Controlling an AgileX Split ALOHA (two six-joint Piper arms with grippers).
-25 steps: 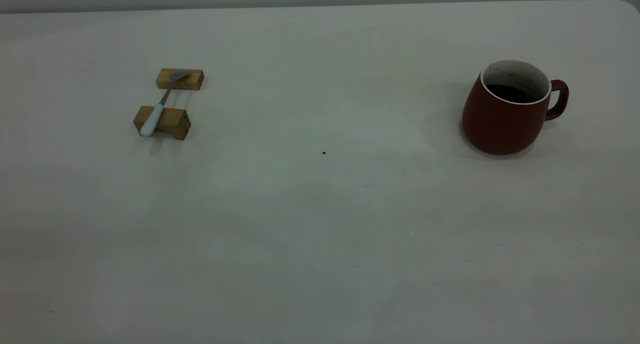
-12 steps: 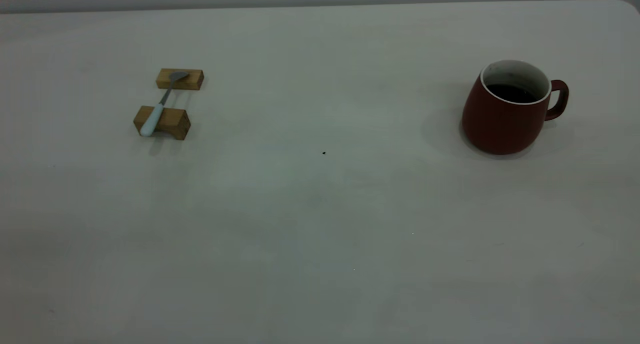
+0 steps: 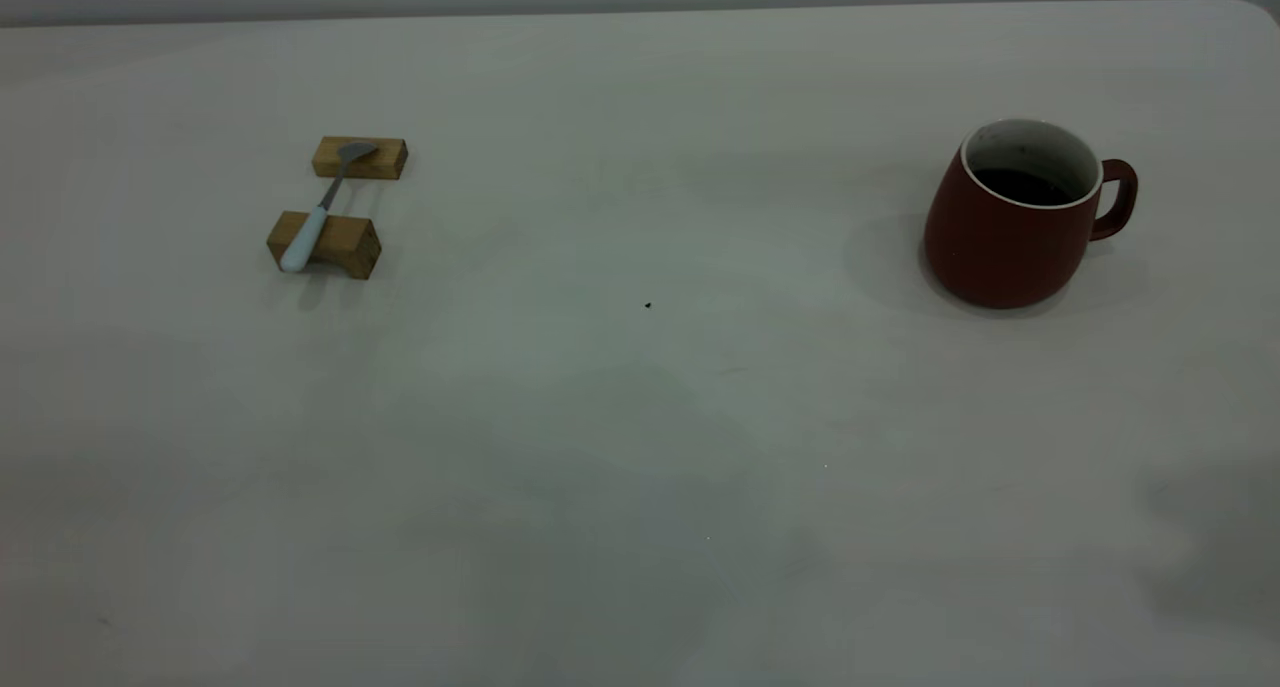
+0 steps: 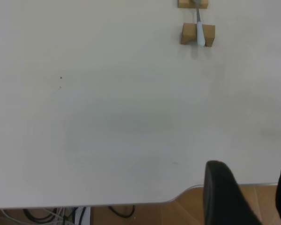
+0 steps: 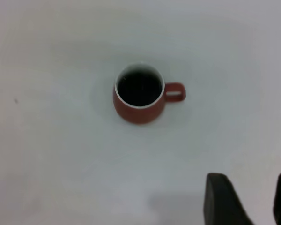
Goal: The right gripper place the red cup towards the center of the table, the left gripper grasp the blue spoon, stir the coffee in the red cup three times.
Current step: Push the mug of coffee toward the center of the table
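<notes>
Here, a wide off-white table [image 3: 640,417] fills the exterior view, and neither arm appears in it. At the right side stands the red cup [image 3: 1010,227], upright, its handle pointing to the right, with dark coffee [image 3: 1020,185] visible inside its white interior. It sits well apart from the table's middle, where a tiny dark speck [image 3: 648,305] lies. Far over on the left, two wooden blocks [image 3: 340,202] lie one behind the other with a gap between them, and the blue spoon [image 3: 318,212] bridges them: its pale handle rests on the nearer block, its grey bowl on the farther one. The left gripper [image 4: 248,197] hangs above the table's edge, well away from the spoon, its two dark fingers spread with a clear gap between them. The right gripper [image 5: 250,201] hovers high in front of the cup, also empty, its fingers held apart.
</notes>
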